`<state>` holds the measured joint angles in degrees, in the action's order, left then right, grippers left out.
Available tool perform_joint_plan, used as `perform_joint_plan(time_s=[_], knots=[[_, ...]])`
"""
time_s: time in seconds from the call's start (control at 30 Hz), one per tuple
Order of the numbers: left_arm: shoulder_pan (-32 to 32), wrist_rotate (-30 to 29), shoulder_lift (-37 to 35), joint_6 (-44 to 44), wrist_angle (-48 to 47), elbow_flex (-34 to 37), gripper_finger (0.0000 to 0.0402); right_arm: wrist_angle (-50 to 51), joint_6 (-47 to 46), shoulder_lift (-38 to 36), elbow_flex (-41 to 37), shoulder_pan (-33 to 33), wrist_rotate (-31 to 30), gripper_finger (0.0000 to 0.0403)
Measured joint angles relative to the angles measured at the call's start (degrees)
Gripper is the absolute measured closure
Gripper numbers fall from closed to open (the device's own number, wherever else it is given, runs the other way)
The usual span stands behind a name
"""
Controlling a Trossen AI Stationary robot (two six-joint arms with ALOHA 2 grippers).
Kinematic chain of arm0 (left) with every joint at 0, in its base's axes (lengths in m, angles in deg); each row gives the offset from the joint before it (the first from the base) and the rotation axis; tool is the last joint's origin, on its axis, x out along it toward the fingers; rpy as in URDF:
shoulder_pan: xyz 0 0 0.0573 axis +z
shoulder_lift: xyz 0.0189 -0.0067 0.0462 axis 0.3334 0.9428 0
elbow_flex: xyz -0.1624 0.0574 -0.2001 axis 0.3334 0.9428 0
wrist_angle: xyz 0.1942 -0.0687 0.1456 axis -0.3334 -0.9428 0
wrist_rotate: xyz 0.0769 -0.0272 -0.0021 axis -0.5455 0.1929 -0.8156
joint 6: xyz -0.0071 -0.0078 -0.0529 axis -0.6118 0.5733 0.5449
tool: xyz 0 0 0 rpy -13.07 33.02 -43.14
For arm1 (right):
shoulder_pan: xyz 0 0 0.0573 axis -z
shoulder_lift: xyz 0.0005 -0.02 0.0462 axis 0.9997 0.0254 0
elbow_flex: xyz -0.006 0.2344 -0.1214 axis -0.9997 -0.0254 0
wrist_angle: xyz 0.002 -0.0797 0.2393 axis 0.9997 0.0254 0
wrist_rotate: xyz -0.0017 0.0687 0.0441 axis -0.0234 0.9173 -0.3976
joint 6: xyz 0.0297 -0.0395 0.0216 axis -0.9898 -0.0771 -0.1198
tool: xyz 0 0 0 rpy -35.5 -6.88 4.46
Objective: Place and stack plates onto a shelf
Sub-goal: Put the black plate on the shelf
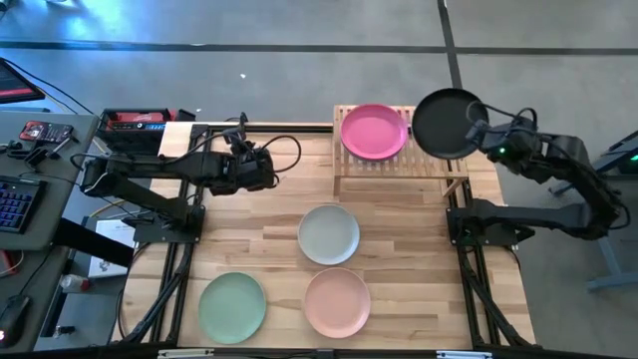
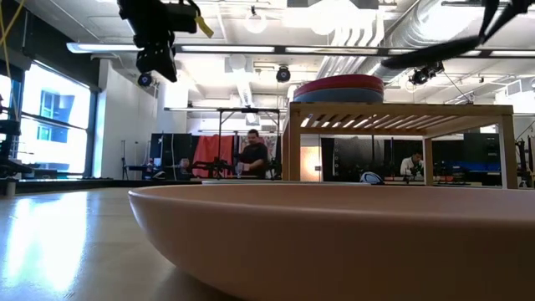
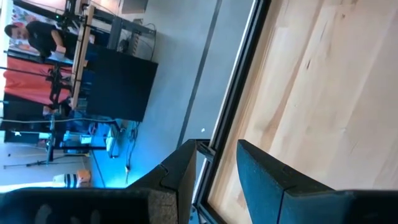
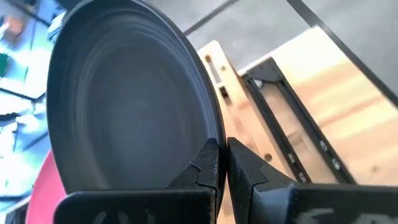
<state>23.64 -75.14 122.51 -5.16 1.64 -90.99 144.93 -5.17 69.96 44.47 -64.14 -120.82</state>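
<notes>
Overhead, table-level, two wrist views

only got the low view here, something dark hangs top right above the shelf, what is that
Observer: A black plate, clamped by its rim in the right claw, over the shelf's right end.
Operator: whats stacked on the shelf
Observer: From above, the top one is a magenta plate, on the left half.
Operator: and this huge thing in front of me
Observer: The peach-pink plate. An off-white plate and a mint green plate also lie on the table.
Operator: left claw?
Observer: Open, holding nothing, over the table's far left.
</notes>
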Motion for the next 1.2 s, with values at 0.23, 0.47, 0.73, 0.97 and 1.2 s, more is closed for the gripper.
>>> perform_joint_plan(time_s=[0.23,0.47,0.73,0.97,1.2], knots=[[1.3,0.1,0.0,-2.1,0.0,0.0,0.0296,0.4,-14.0,-2.8,-10.1,0.0,-0.5,0.0403],[2.7,3.8,0.0,-2.2,0.0,0.0,0.0296,-0.7,-22.0,-3.2,-16.8,0.0,2.0,0.0403],[4.2,8.1,0.0,-2.1,0.0,0.0,0.0296,-6.2,-23.6,-3.2,-21.2,0.0,2.8,0.0403],[4.9,8.9,0.0,-2.2,0.1,0.0,0.0296,-8.1,-26.2,-3.2,-24.3,0.0,2.5,0.0403],[4.9,8.9,0.0,-2.2,0.2,0.0,0.0296,-8.3,-26.4,-2.8,-24.4,0.0,0.8,0.0402]])
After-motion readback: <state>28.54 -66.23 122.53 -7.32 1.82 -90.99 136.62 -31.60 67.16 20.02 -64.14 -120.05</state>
